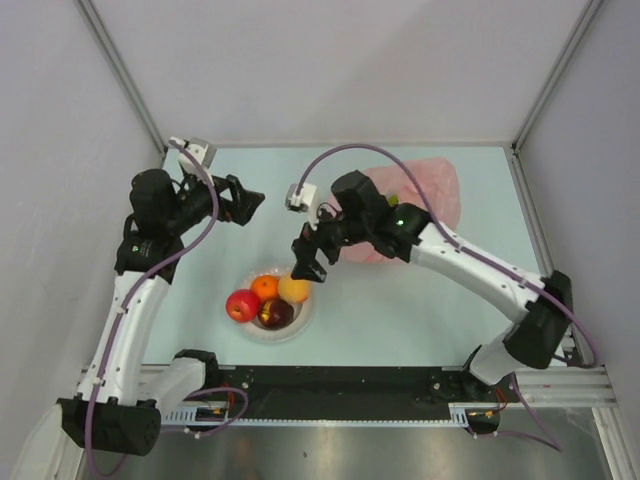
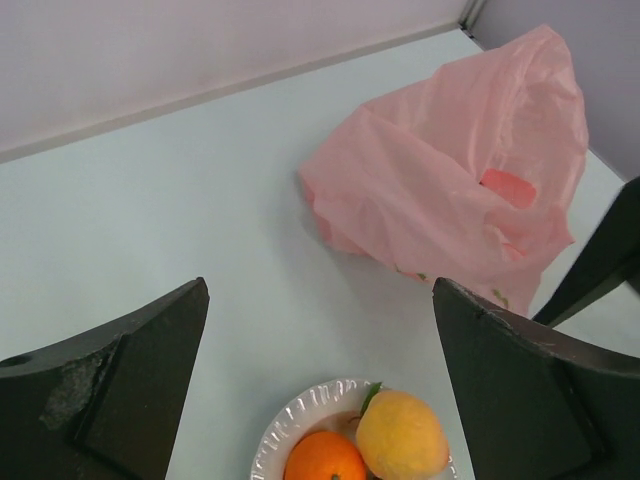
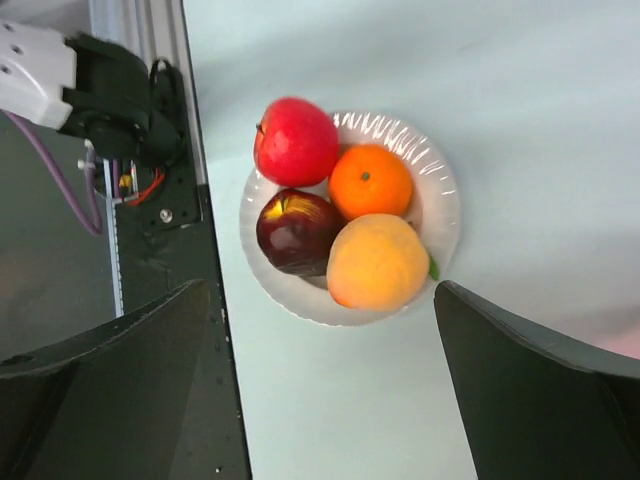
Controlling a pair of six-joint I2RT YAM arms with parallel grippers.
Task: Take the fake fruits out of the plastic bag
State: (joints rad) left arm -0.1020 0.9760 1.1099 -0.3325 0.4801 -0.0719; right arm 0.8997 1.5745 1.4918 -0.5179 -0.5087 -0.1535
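Note:
The pink plastic bag (image 1: 420, 200) lies crumpled at the back right of the table; it also shows in the left wrist view (image 2: 450, 190), with a red patch (image 2: 505, 185) showing through it. A white plate (image 1: 300, 325) near the front holds a red apple (image 1: 242, 305), an orange ball (image 1: 265, 287), a yellow-orange fruit (image 1: 294, 289) and a dark purple one (image 1: 276, 314). My right gripper (image 1: 308, 262) hangs open and empty above the plate's far edge. In the right wrist view the same fruits (image 3: 378, 262) lie below it. My left gripper (image 1: 245, 207) is open and empty, raised left of the bag.
The black base rail (image 1: 330, 385) runs along the near edge, also in the right wrist view (image 3: 150, 200). Grey walls close the table at back and sides. The right arm's finger (image 2: 600, 260) shows beside the bag.

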